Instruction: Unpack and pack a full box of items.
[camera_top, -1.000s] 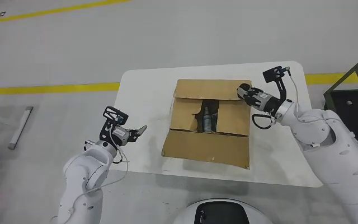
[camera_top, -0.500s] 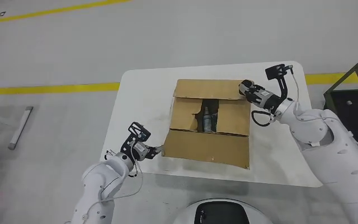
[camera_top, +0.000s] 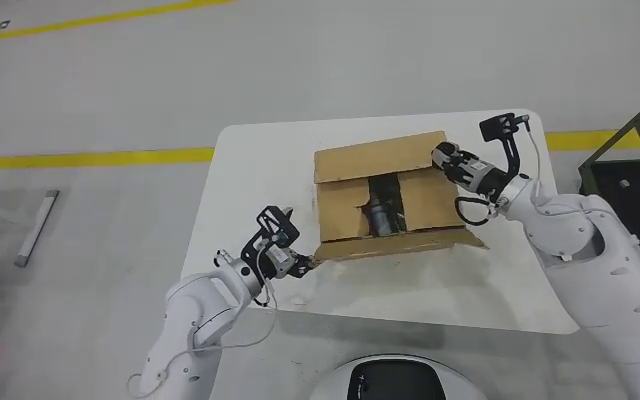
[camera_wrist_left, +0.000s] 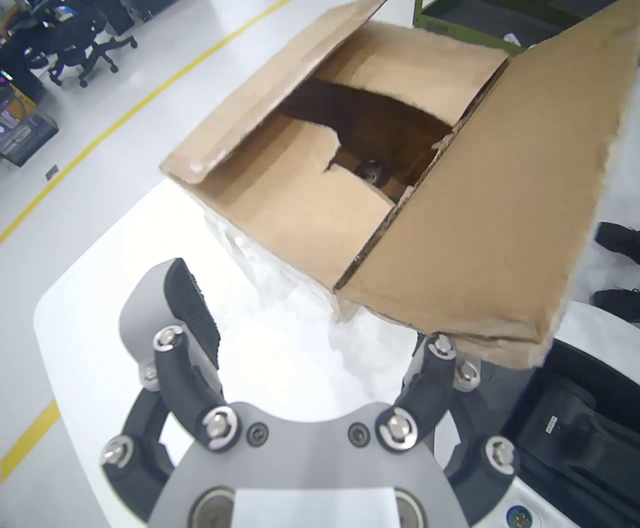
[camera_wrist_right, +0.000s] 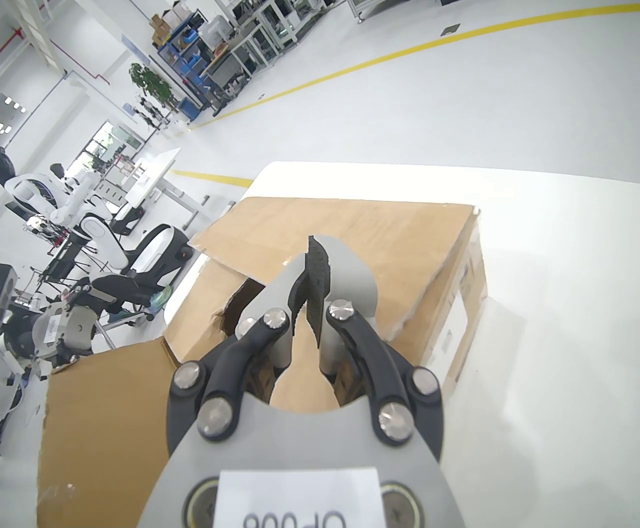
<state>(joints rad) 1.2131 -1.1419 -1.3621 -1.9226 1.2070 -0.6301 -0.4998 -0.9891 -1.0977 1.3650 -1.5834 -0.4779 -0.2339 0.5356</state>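
One box (camera_top: 345, 205), front flap (camera_wrist_left: 490, 200) raised — left gripper (camera_wrist_left: 310, 325) fingers spread just beneath flap's corner, nearer it; right gripper (camera_wrist_right: 312, 280) fingers pressed together above box's right edge.

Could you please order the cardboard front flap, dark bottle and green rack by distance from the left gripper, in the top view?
1. Brown cardboard front flap, right at the left gripper.
2. Dark bottle, inside the box.
3. Green-framed rack, far right edge.
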